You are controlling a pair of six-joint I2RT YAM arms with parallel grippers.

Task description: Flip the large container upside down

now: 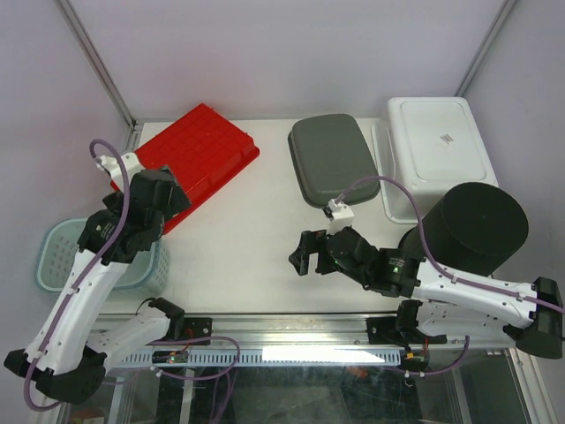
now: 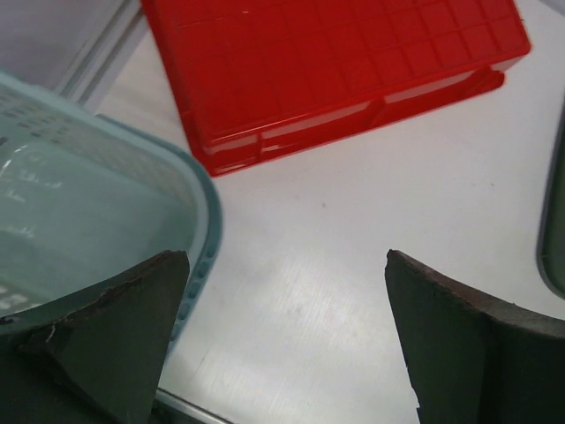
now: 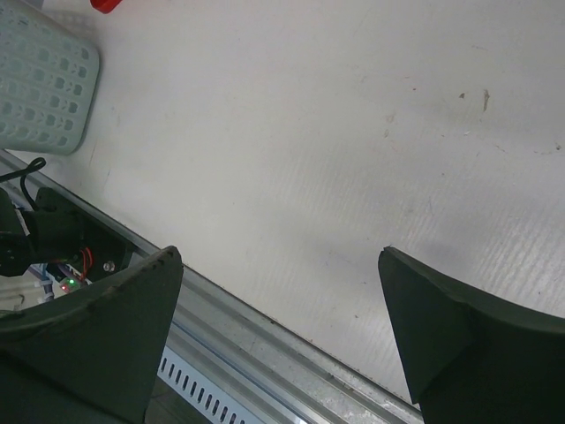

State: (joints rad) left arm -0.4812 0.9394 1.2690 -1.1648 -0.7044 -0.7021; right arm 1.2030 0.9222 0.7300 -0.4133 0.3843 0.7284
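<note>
The large container (image 1: pixel 201 148) is a red crate at the back left of the table, lying with its ribbed, gridded underside facing up. In the left wrist view the crate (image 2: pixel 335 71) fills the top of the picture, a short way ahead of my fingers and apart from them. My left gripper (image 1: pixel 161 199) hovers by the crate's near corner, and the left gripper (image 2: pixel 287 300) is open with only bare table between its fingers. My right gripper (image 1: pixel 300 256) sits near the table's middle front; the right gripper (image 3: pixel 278 300) is open and empty.
A teal perforated basket (image 1: pixel 60 256) stands at the left front edge, close beside my left finger (image 2: pixel 132 327). A grey tray (image 1: pixel 331 159) and a white tub (image 1: pixel 437 141) lie at the back right. A black cylinder (image 1: pixel 477 225) stands by the right arm.
</note>
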